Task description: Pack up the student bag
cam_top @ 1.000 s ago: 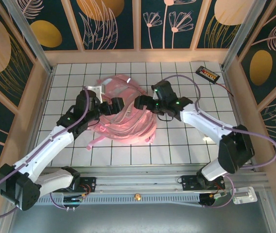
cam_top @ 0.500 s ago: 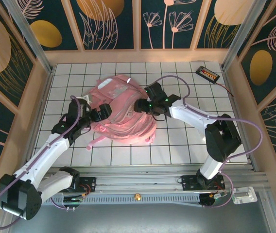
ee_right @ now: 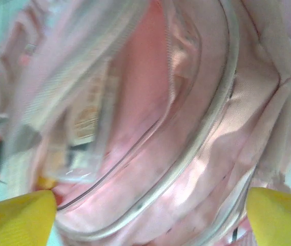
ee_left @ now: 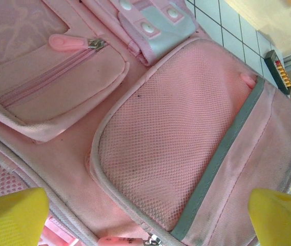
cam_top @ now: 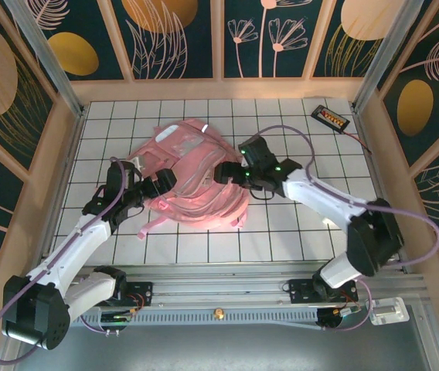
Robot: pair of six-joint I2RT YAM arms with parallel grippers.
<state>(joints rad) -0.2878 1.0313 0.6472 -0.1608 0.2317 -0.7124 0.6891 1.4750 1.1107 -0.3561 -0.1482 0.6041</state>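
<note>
I see the student bag left of centre on the table, long axis diagonal, pocket end far-left, straps nearest me. The left gripper and right gripper flank it, both with their 2 fingers spread wide. Bare tiles lie rightward.

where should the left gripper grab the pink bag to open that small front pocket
Probably the pink zipper pull on the student bag: it lies flat at the zip's end, a small tab proud of soft fabric. Bring the open left gripper down from above, jaws across its narrow width.
</note>
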